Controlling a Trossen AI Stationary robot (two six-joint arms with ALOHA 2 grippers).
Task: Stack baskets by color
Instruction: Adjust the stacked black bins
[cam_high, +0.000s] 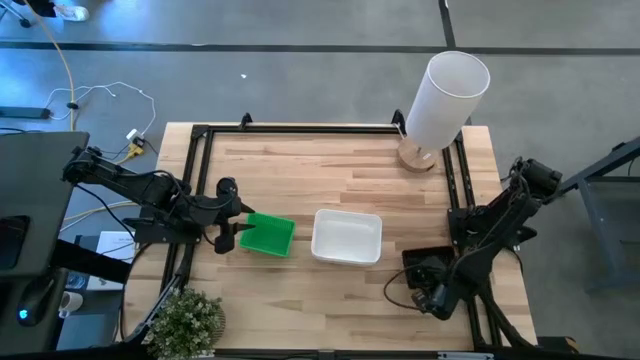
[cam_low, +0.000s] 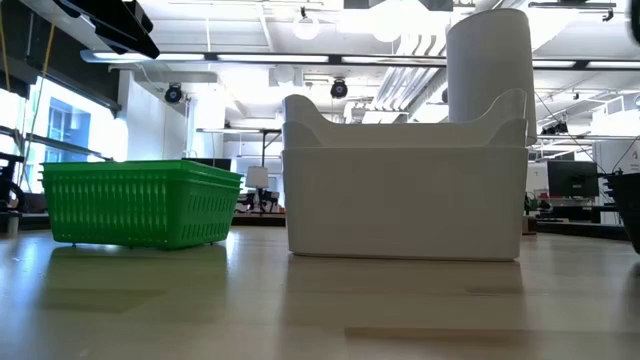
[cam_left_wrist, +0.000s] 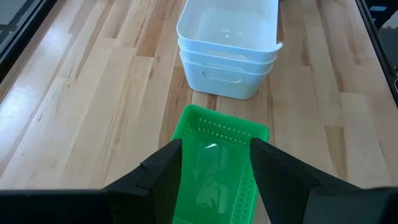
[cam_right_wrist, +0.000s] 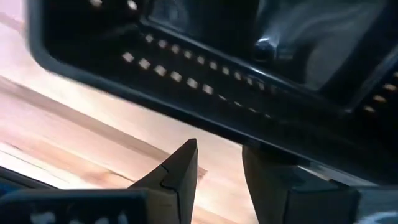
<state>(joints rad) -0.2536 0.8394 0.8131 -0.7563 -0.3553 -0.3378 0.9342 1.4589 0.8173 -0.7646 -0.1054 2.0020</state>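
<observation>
A green basket (cam_high: 268, 235) stands on its base left of the table's middle, also in the left wrist view (cam_left_wrist: 214, 162) and the low view (cam_low: 140, 203). My left gripper (cam_high: 232, 230) hangs open above its left end, the fingers (cam_left_wrist: 163, 174) apart over the basket's sides, clear of it. White baskets (cam_high: 347, 237) sit nested at the middle; three rims show (cam_left_wrist: 227, 46). A black basket (cam_high: 425, 262) lies near the right edge. My right gripper (cam_right_wrist: 217, 149) points down at its near rim, and bare table shows in the narrow gap between the fingers. My right gripper's fingertips (cam_right_wrist: 186, 155) stand right at the black basket's near rim (cam_right_wrist: 205, 118), coming from above. The rim runs across both fingers, not between them. One finger blends into the dark wall, so I cannot tell whether the gripper touches the basket.
A tall white cylinder (cam_high: 445, 95) on a wooden base stands at the far right corner. A potted plant (cam_high: 187, 320) sits at the near left corner. A black frame (cam_high: 300, 128) runs along the table's edges. Bare wood lies across the far half.
</observation>
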